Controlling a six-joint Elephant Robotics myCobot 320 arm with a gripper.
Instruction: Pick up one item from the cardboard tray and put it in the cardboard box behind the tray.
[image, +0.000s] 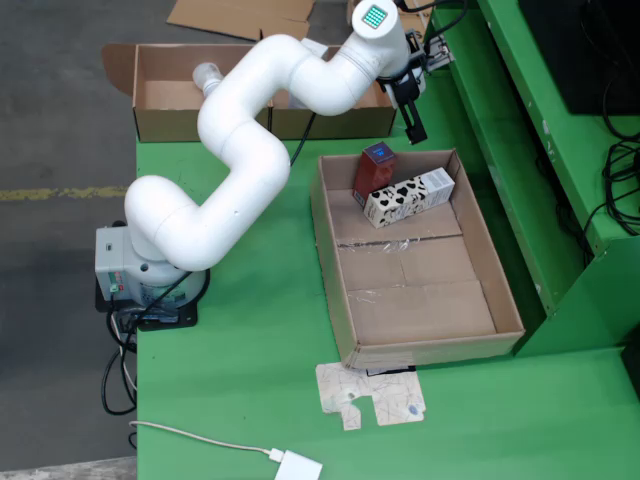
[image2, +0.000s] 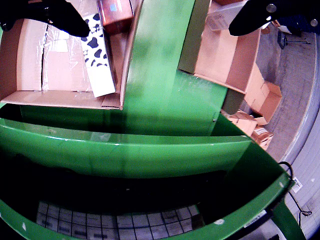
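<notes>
No readable writing on the cow-spotted carton (image: 408, 196) or red box (image: 375, 167) in the tray (image: 420, 300). Hand (image2: 160, 20) spread, empty, over green desk (image: 250, 370); bottle (image: 208, 76) seen only overhead.

Industrial workshop: bare concrete floor (image: 60, 110), green metal workbench (image: 240, 400), scattered cardboard boxes (image2: 260, 107).

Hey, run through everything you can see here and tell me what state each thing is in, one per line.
hand: open, empty, hovering between box and tray
cardboard tray: open-topped, mostly bare, two items at its far end
cow-print carton: lying on its side in the tray
red box: in the tray, touching the carton
cardboard box: open, flaps up, a clear plastic item inside
</notes>
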